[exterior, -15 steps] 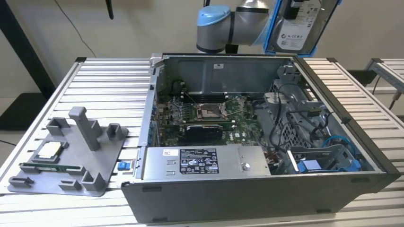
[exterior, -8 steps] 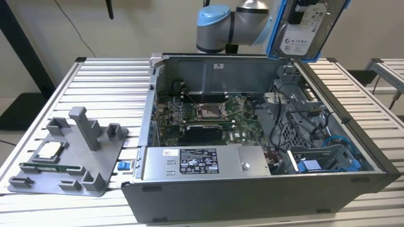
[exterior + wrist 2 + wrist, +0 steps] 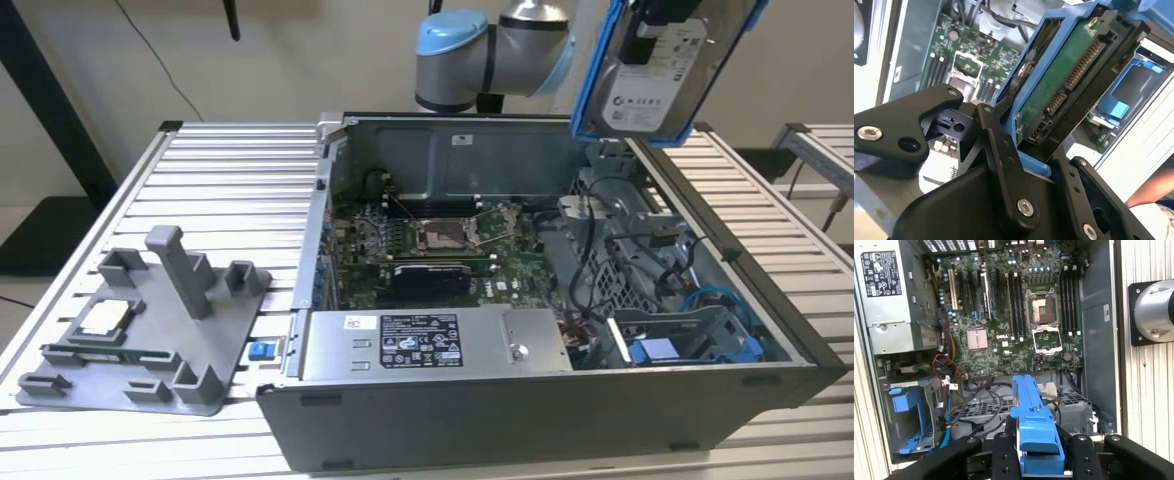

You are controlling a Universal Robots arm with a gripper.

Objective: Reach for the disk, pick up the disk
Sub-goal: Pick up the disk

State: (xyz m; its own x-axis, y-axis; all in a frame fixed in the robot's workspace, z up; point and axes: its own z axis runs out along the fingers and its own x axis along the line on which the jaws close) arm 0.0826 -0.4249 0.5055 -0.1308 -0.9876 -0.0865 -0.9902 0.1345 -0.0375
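The disk hangs tilted on edge high above the open computer case, at the exterior view's upper right. It is a silver-grey drive with a white label in a bright blue bracket. My gripper is shut on it from above. The second wrist view has the black fingers clamped on the blue bracket, with the disk's green circuit board and connectors facing the camera. From the first wrist view, the disk's blue bracket edge stands between my gripper's black fingers, well above the motherboard.
The case holds a grey power supply box, cables and an empty blue drive cage. A grey fixture with a small silver chip lies on the slatted table at the exterior view's left. A person's arm shows beside the case.
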